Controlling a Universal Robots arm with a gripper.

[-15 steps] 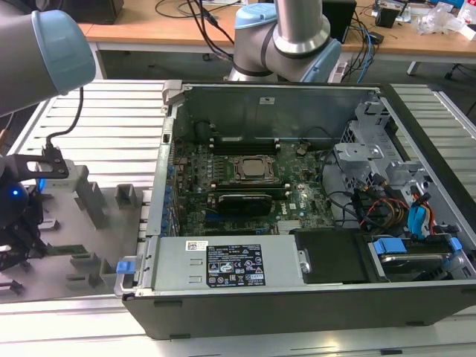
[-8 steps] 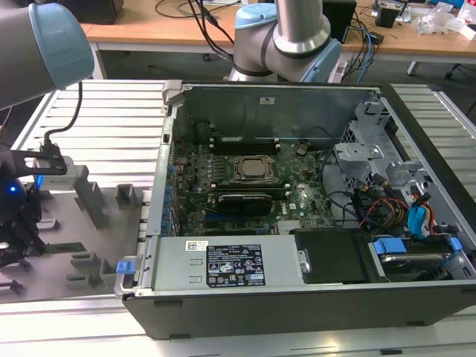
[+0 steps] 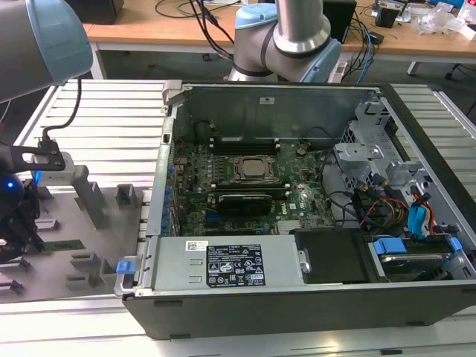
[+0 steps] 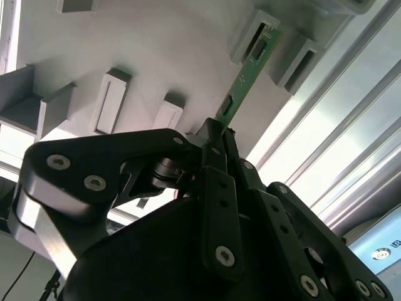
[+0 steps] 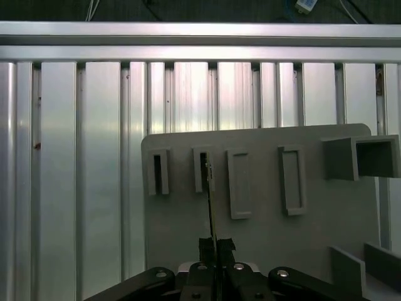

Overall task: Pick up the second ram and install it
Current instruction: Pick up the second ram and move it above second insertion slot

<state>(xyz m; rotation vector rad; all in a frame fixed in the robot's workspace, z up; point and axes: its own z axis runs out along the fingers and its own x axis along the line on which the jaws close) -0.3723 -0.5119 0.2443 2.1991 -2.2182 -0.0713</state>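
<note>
The second ram (image 4: 246,74) is a thin green stick with small dark chips. It is held above the grey plastic tray (image 4: 156,56), with its far end clear of the tray's slotted blocks (image 4: 249,34). My gripper (image 4: 217,134) is shut on the stick's near end. In the first wrist view the ram (image 5: 211,204) shows edge-on, running from my gripper (image 5: 215,243) towards a slot in the tray (image 5: 263,244). In the exterior view my gripper (image 3: 30,239) sits low over the tray (image 3: 104,223) at that view's left, with the ram (image 3: 65,244) poking out beside it.
An open computer case (image 3: 297,297) stands at the exterior view's right, with the green motherboard (image 3: 223,186) and its CPU socket (image 3: 253,168) inside. Raised grey blocks (image 3: 91,197) stand on the tray. The ribbed aluminium table (image 5: 75,157) surrounds it. Cables (image 3: 52,126) hang near my arm.
</note>
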